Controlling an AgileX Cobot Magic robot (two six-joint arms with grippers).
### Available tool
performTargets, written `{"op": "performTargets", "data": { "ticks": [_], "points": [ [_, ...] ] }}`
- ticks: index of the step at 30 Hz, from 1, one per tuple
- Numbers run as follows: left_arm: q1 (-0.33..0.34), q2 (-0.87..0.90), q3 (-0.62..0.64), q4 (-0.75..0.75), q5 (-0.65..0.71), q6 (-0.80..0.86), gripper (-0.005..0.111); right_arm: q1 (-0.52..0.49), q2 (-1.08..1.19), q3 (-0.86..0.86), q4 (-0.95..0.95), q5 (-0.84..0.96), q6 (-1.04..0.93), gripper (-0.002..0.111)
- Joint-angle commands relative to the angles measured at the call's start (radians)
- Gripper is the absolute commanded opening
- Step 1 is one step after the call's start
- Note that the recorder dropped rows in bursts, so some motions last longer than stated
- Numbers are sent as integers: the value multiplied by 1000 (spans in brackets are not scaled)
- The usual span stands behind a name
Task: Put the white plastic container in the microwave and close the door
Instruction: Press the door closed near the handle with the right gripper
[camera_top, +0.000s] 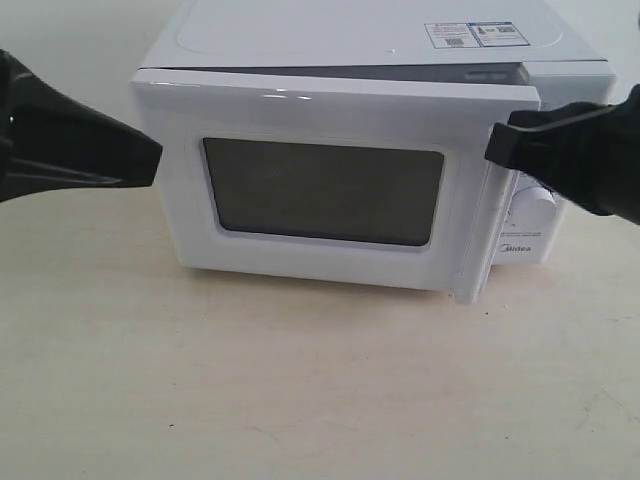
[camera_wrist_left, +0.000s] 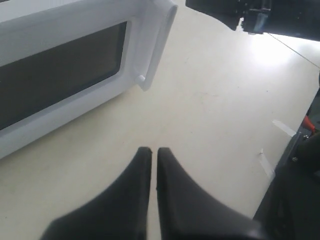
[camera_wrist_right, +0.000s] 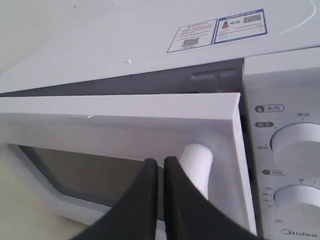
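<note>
Closing step, we judge: door (camera_top: 330, 190) ajar at frame centre; container unseen, probably inside microwave (camera_top: 380, 30). Both narrow, empty: right end effector (camera_wrist_right: 161, 162) and left end effector (camera_wrist_left: 154, 150). Next: push door flush.

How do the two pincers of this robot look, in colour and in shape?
The black left pincer and the black right pincer look alike. Each has two smooth fingers, broad at the base and narrowing to blunt tips. No markings or cables show on them.
</note>
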Motion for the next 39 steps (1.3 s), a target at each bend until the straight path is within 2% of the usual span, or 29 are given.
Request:
{"op": "performTargets", "data": {
  "ticks": [1,8,18,32,39],
  "points": [
    [-4,-30,5,2,27,-7,4,2,90,4,-6,-122,-44,0],
    [-4,-79,5,0,33,-7,4,2,139,4,-23,-226,-113,0],
    [-4,-77,5,0,27,-7,4,2,139,4,-7,-253,-159,0],
    [-4,-77,5,-5,27,-7,4,2,139,4,133,-304,-270,0],
    [-4,-77,5,-5,23,-7,4,2,209,4,146,-306,-289,0]
  ]
}}
